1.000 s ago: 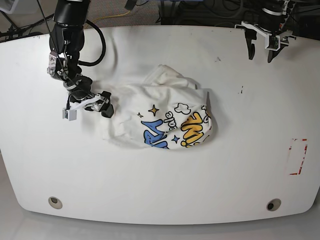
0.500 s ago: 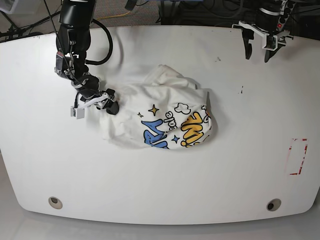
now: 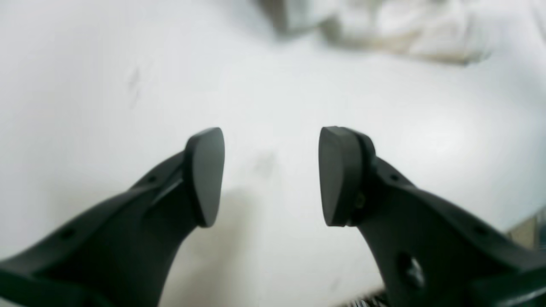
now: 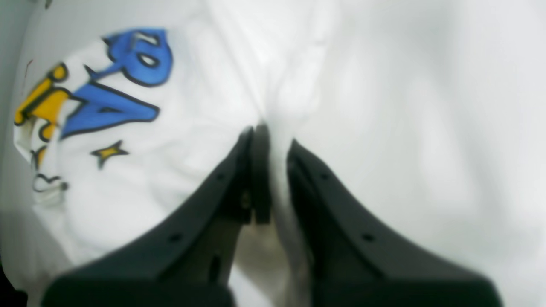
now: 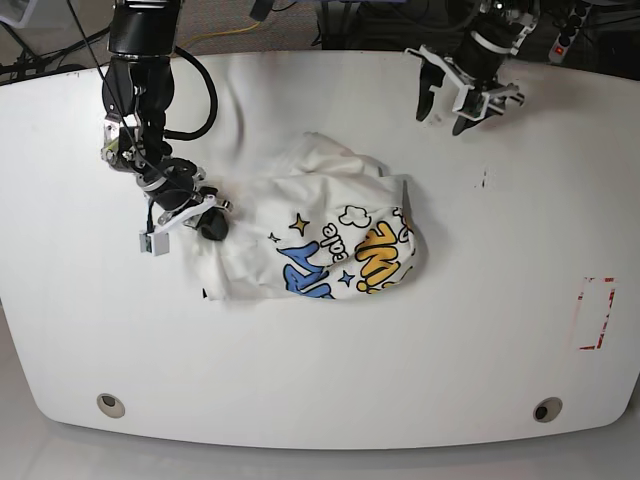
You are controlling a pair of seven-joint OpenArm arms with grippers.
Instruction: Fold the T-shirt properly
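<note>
We are pinching a white fold of the shirt (image 5: 320, 235), bunched mid-desk (image 5: 320, 400), with our right fingers (image 4: 260, 140); our left fingers (image 3: 204, 175) are hovering spread over bare desk. Gripping several layers, we are risking dragging the heap instead of opening it.

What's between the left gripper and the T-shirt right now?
Only bare white table. In the base view the open left gripper hangs beyond the T-shirt, and the left wrist view shows empty tabletop before the cloth.
</note>
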